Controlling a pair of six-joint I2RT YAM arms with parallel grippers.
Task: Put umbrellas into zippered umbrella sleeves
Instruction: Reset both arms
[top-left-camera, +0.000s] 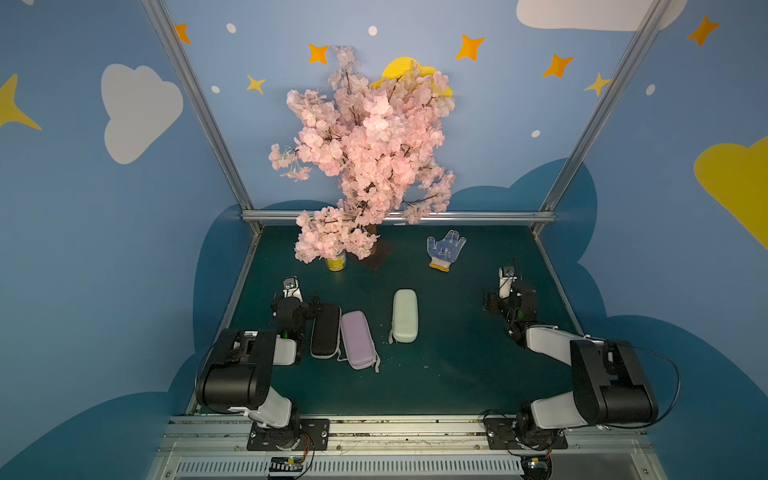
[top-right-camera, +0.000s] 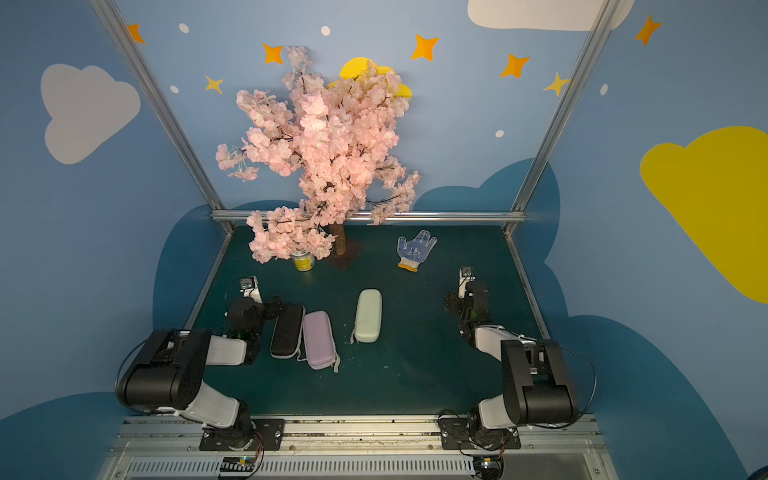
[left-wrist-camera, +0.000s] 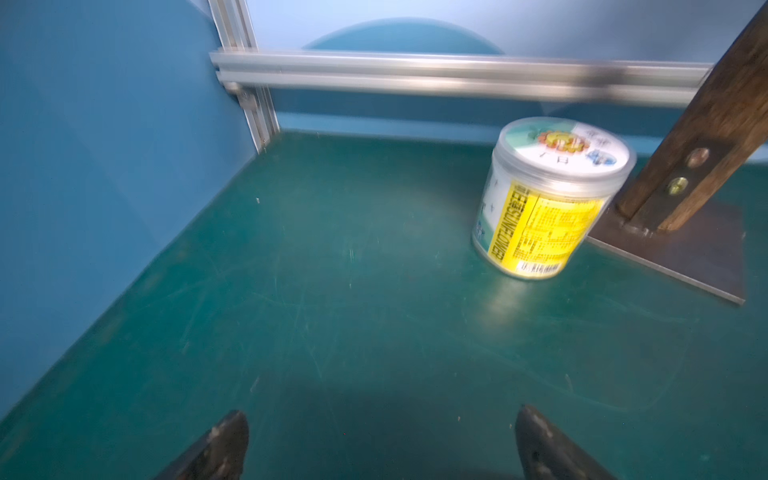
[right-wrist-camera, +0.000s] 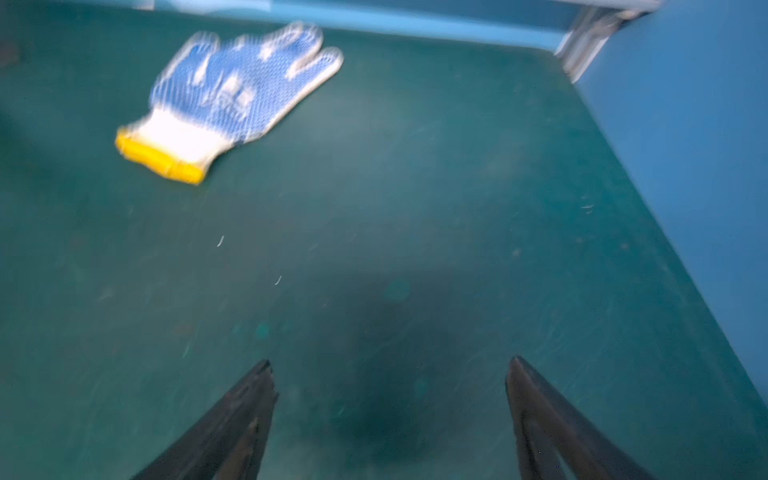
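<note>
Pink blossom tree (top-left-camera: 365, 158) overhangs yellow can (top-left-camera: 336, 262); glove (top-left-camera: 445, 250) apart from off-white sleeve (top-left-camera: 405, 316).

Glove (right-wrist-camera: 232, 95) blurred in R wrist; can (top-left-camera: 336, 262) partly under blossoms (top-left-camera: 365, 137).

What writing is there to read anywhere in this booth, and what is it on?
"SUNFLOWER": running up the yellow label of the can.
Other print and barcode on that label, and the marks on its lid: too blurred to read.
Glove: blue dots, no legible words.
Black sleeve, lavender sleeve, off-white sleeve: no text visible.
</note>
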